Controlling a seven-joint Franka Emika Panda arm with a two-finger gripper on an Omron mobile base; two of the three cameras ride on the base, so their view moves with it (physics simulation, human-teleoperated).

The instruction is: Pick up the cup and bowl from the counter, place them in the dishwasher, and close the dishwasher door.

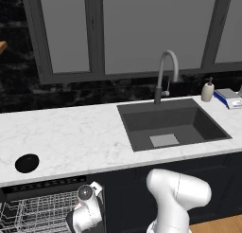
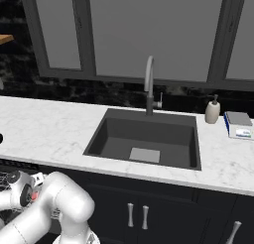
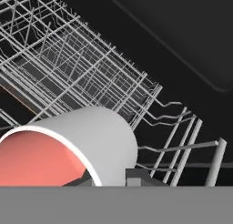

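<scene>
Closest to the hand camera, the gripper (image 3: pixel 111 180) is clamped on the cup (image 3: pixel 98 143), one dark fingertip inside the red-pink mouth and the other against the white-grey outer wall. The cup lies tipped over in the grasp, its long axis running from the open rim at the lower left of the hand view toward its closed end at the right, the mouth facing back at the camera. Just beyond it spreads the white wire rack (image 3: pixel 77 77) of the dishwasher (image 1: pixel 28 206), its tines and crossing wires close around the cup; whether the cup touches the wires cannot be told. Past the rack lies the dark inner wall of the machine. In the left base view the arm bends down in front of the dark cabinet fronts (image 2: pixel 163 208) with the hand low beside the rack, under the counter edge. Above, the bowl (image 1: pixel 27 163) sits upright on the counter (image 1: pixel 71 132), near its front edge and above the dishwasher, well apart from the dark inset sink (image 1: pixel 172 125). Behind the sink stands a curved grey faucet (image 1: pixel 165 73), with a cream soap dispenser (image 1: pixel 207 90) and a small scale (image 1: pixel 229 97) to its right. Farthest back are a black marbled wall and grey-framed windows (image 1: pixel 127 28).
</scene>
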